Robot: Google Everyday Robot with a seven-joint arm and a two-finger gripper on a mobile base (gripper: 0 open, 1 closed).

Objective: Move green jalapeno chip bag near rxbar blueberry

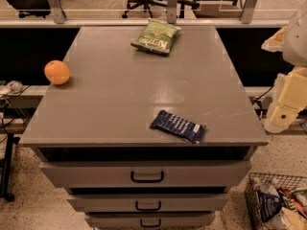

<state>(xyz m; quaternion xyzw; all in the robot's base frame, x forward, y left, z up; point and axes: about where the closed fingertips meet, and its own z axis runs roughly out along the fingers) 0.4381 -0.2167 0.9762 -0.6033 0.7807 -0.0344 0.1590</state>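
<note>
The green jalapeno chip bag [156,37] lies flat at the far middle of the grey cabinet top [120,99], with its white lettering showing. The rxbar blueberry [178,126], a slim dark blue bar with white lettering, lies near the front edge, right of centre and slightly angled. The two are far apart. My gripper [281,115] is at the right edge of the view, beside and off the cabinet's right side. It is well away from both objects and holds nothing that I can see.
A round orange fruit [57,72] sits at the cabinet top's left edge. Drawers with handles [147,177] are below the top. A wire basket of packets [278,202] stands on the floor at the lower right. Office chairs stand behind a railing.
</note>
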